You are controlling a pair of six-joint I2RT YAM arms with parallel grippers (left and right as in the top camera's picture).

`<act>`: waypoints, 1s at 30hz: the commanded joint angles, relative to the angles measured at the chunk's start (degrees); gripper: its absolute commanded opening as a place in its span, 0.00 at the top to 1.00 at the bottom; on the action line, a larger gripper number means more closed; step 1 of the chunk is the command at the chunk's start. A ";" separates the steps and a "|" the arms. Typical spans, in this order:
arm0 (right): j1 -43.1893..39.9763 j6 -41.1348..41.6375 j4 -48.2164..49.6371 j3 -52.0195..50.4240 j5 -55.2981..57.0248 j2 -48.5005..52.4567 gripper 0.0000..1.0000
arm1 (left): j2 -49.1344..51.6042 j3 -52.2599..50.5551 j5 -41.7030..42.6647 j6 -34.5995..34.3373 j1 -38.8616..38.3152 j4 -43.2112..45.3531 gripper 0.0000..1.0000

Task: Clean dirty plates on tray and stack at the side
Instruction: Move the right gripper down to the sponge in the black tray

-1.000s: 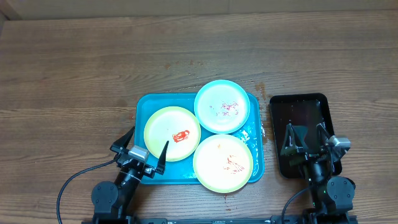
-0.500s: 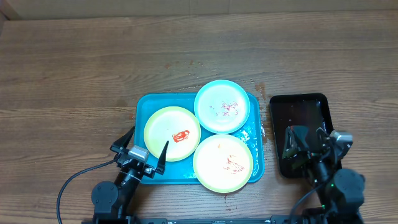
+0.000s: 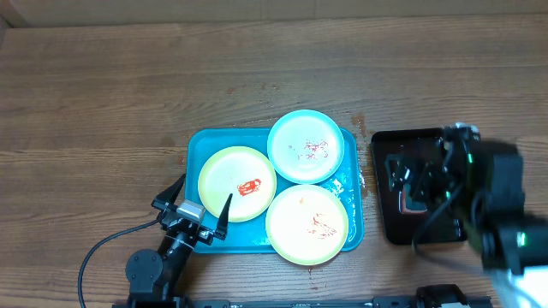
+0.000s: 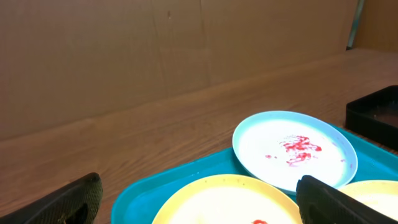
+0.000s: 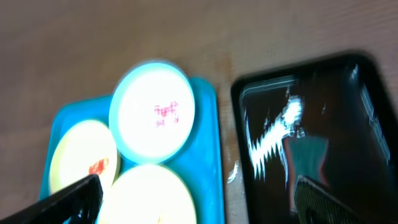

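The turquoise tray (image 3: 205, 142) holds three plates. A yellow plate (image 3: 237, 183) with a red blob lies at its left, a light blue plate (image 3: 306, 146) with red smears at the back, and a pale yellow-green plate (image 3: 306, 224) with faint orange marks at the front. My left gripper (image 3: 199, 205) hangs above the tray's front left corner, open, its fingers (image 4: 74, 199) either side of the yellow plate (image 4: 230, 202). Blurred, my right gripper (image 3: 419, 175) hangs open and empty high above the black tray (image 3: 385, 227); in its view (image 5: 199, 205) the plates lie below.
The black tray (image 5: 311, 124) lies right of the turquoise tray (image 5: 208, 143), with a narrow strip of wood between them. Something wet glints inside it. A cable (image 3: 103, 248) trails from the left arm at the table's front. Bare wooden table surrounds both trays.
My right arm has risen a little and turned above the black tray, looming large and blurred. The left arm and the plates have stayed put.
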 commanded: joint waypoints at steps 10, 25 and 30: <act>-0.11 0.00 -19.76 9.31 -18.36 27.10 0.00 | -0.61 -0.22 -1.31 -0.52 -0.37 -0.11 0.00; -0.11 -3.08 -20.55 9.31 -18.27 34.58 0.00 | -0.48 0.92 -1.68 -10.56 -0.37 -0.24 0.00; -0.11 -3.54 -19.71 9.31 -18.27 34.58 0.00 | 3.58 7.34 -3.41 -11.93 -0.37 -3.91 0.00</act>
